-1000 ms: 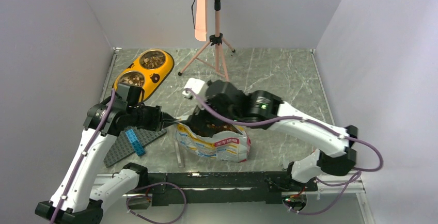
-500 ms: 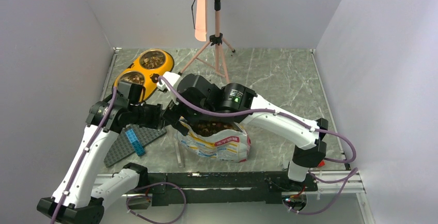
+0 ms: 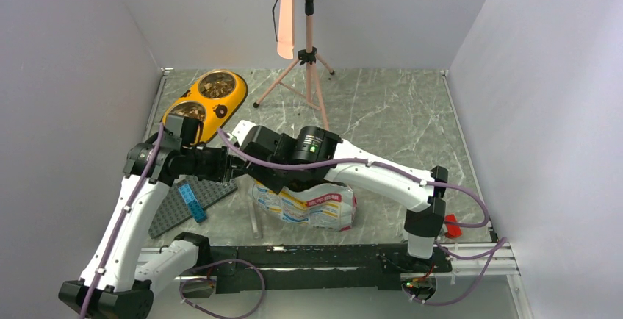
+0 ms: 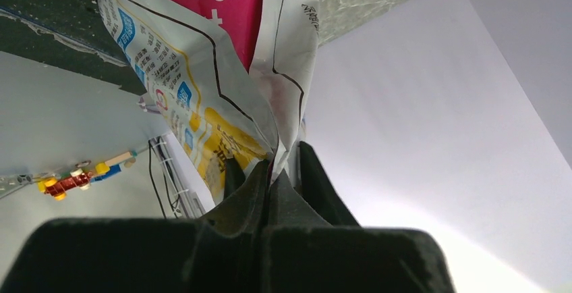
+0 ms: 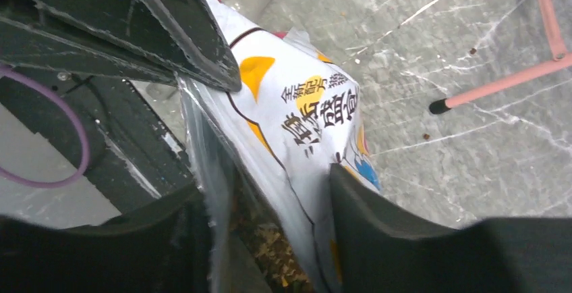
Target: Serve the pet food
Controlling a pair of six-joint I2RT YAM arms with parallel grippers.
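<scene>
Top view: pet food lying in round steel bowls of the yellow dish; left wrist: left gripper pinching the glossy crinkled bag tight; right wrist: right gripper straddling its rim, jaws parted, more pet food lying inside.

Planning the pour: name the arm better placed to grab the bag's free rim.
Right. The right gripper straddles the pet food bag rim, jaws apart; the left gripper pinches its other edge.

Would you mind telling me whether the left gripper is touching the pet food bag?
Touching. The left wrist view shows the left gripper shut on a pinched fold of the printed pet food bag, with the fold clamped from both sides.
</scene>
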